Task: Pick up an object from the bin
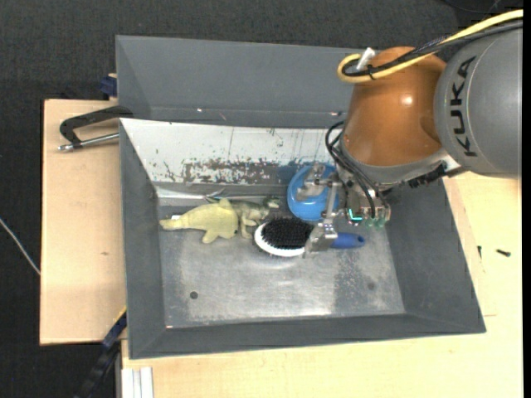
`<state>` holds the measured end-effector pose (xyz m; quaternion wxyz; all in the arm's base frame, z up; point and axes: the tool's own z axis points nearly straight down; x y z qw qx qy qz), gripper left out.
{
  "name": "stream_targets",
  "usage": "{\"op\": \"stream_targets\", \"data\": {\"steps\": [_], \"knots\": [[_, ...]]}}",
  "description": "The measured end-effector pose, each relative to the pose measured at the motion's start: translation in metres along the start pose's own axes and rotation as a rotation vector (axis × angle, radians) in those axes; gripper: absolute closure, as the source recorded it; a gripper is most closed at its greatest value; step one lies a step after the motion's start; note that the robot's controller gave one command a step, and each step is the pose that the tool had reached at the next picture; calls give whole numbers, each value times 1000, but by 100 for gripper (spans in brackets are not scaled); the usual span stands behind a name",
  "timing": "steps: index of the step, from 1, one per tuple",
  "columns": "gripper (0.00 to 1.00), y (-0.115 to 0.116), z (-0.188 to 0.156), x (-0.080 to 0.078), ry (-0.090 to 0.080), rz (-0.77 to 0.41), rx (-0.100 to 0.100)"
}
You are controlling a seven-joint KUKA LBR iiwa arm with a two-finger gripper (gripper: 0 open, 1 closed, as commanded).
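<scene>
The hand (325, 235) is seen low in the bin (249, 305), just beside the black brush (280, 236) and over a blue thing (309, 196) — whether it is clenched cannot be told. The brush should be taken squarely, so that the yellow toy (207, 220) is not dragged along.

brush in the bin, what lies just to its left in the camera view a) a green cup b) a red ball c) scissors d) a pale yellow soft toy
d, a pale yellow soft toy lies stretched out just left of the round, black-bristled brush.
</scene>
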<state>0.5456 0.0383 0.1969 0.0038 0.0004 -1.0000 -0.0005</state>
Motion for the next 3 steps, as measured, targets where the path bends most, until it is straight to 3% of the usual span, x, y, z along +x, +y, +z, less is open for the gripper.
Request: {"op": "stream_targets", "data": {"steps": [1,2,3], "knots": [[0,3,106,-5,-5,-5,0],[100,3,102,-6,-10,-4,-1],[100,47,-39,5,-20,-23,-3]]}}
